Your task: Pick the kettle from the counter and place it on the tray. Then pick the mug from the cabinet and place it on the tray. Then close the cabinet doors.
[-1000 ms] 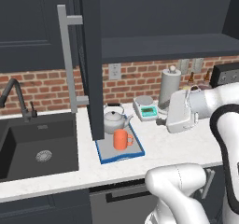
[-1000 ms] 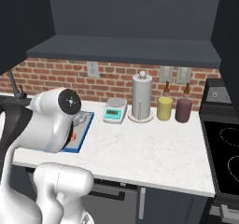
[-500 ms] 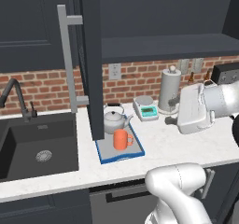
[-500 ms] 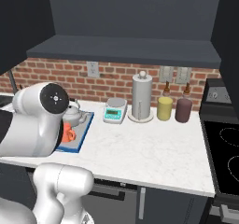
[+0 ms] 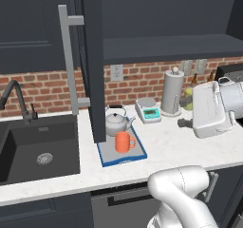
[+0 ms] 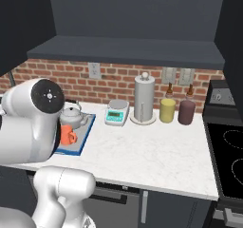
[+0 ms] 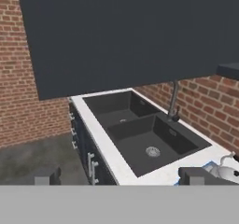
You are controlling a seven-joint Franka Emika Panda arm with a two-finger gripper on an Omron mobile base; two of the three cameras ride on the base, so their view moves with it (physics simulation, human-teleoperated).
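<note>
The silver kettle (image 5: 116,122) and the orange mug (image 5: 123,141) stand together on the blue-rimmed tray (image 5: 135,155), on the white counter (image 5: 171,151). The right base view has the kettle (image 6: 72,114), mug (image 6: 68,135) and tray (image 6: 84,136) partly behind my arm. My gripper (image 5: 184,123) hovers over the counter right of the tray, pointing left. It is open with nothing between its tips (image 7: 121,176). The left cabinet door (image 5: 92,61) stands open, edge-on, its bar handle (image 5: 69,61) facing left. Its dark face (image 7: 126,36) looms ahead in the hand view. The cabinet shelf (image 5: 166,46) is dark.
A paper-towel roll (image 5: 172,91), a white scale (image 5: 148,110), a yellow canister (image 6: 167,110) and a dark-red one (image 6: 186,112) line the brick wall. A dark sink (image 5: 38,151) with a faucet (image 7: 173,99) lies left. A stove (image 6: 228,151) is right, under another open door (image 6: 232,42).
My hand has drifted right, away from the tray, and turned to face left. The jaws stayed open. Kettle and mug have not moved.
</note>
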